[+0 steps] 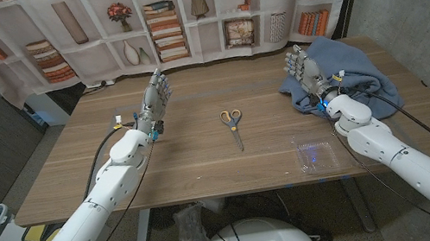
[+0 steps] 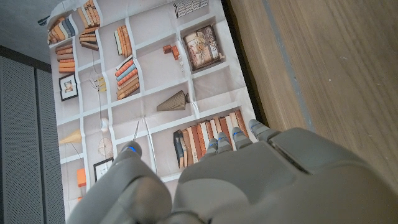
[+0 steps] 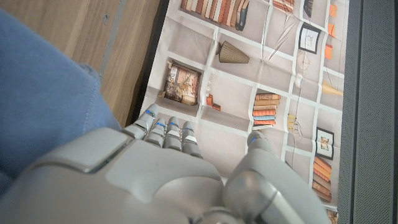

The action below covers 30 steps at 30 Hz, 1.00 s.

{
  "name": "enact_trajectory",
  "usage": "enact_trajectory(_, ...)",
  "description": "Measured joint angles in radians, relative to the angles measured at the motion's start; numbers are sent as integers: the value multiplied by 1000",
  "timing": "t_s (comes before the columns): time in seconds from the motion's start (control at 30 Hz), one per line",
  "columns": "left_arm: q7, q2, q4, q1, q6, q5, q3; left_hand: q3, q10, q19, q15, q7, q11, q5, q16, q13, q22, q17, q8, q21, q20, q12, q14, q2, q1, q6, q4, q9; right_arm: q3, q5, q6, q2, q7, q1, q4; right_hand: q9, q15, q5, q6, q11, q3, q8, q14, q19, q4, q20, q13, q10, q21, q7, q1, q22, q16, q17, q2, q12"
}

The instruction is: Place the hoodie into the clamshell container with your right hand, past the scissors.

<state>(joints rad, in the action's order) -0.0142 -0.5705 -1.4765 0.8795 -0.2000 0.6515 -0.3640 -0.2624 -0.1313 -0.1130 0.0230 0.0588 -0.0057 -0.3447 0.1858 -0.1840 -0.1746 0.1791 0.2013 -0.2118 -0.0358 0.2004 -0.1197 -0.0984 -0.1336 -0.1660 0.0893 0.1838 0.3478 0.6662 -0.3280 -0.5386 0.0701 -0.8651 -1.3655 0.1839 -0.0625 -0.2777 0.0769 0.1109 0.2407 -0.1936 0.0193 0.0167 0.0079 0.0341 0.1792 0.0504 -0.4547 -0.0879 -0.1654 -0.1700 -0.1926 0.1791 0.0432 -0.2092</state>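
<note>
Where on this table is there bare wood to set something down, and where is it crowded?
Bare wood lies between the left hand and the scissors, and between the scissors and the right hand. The far right is crowded: the blue hoodie lies there beside the right hand, with the clear clamshell container at the near edge.

Wooden table [image 1: 203,153], scissors [image 1: 232,125] at middle, blue hoodie [image 1: 347,72] right, clear clamshell container [image 1: 319,155] near front edge

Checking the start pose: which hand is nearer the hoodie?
Right. The right hand hovers by the blue hoodie, holding nothing; the left hand is across the table, beyond the scissors.
</note>
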Motion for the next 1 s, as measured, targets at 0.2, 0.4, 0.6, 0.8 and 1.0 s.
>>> enact_trajectory(0.2, -3, -7, -14, 7, 4, 1, 4, 0, 0, 0, -6, 0, 0, 0, 0, 0, 0, 0, 0, 0, 0, 0, 6, 0, 0, 0, 0, 0, -5, 1, -1, -13, 3, -9, -16, 0, -4, 0, 4, 4, 0, 0, -4, 0, 0, 0, 0, 4, 4, 4, 0, 0, 0, 0, 0, -8)
enact_trajectory(0.4, -7, -17, -30, 17, 10, 2, 10, 0, 0, 0, -6, 0, 0, -7, 0, 0, 0, 0, 0, 1, 0, 0, 6, 0, 0, 0, 0, 0, -12, -5, -3, -28, -1, -18, -36, 0, -4, 4, 4, 4, 0, 0, -4, 0, 0, 0, 0, 4, 4, 4, -5, 0, 0, 0, 5, -8)
enact_trajectory(0.6, -7, -17, -36, 22, 7, 5, 14, 4, 7, 0, -6, 6, 0, -7, 0, 0, 0, 0, 0, 5, 0, 0, 6, -3, -6, 6, -4, 0, -19, -14, -7, -40, -10, -28, -56, 0, 1, 4, 4, 3, 1, 0, -9, -6, -1, -5, 0, 4, 8, 4, -5, 0, 0, 0, 5, -7)
enact_trajectory(0.8, 1, -14, -34, 23, -8, 7, 14, 4, 7, 0, -6, 6, 0, -7, 0, 0, 0, 0, 0, 5, 0, 0, 6, 0, -11, 6, -4, 0, -27, -32, -17, -55, -28, -41, -82, 0, 2, 4, 4, 3, -2, 0, -9, -11, -6, 0, 0, 3, 8, 4, -5, 0, 0, 0, 5, -8)
enact_trajectory(1.0, 8, -10, -26, 22, -19, 7, 14, 4, 7, 0, -1, 6, 0, -7, 0, 0, 0, 0, 0, 5, 0, 0, 11, 0, -11, 6, -4, 0, -35, -48, -27, -66, -45, -52, -101, 0, 2, 4, 4, -2, -2, 0, -9, -11, -6, 0, 0, 9, 12, 4, -5, 0, 0, 0, 5, -7)
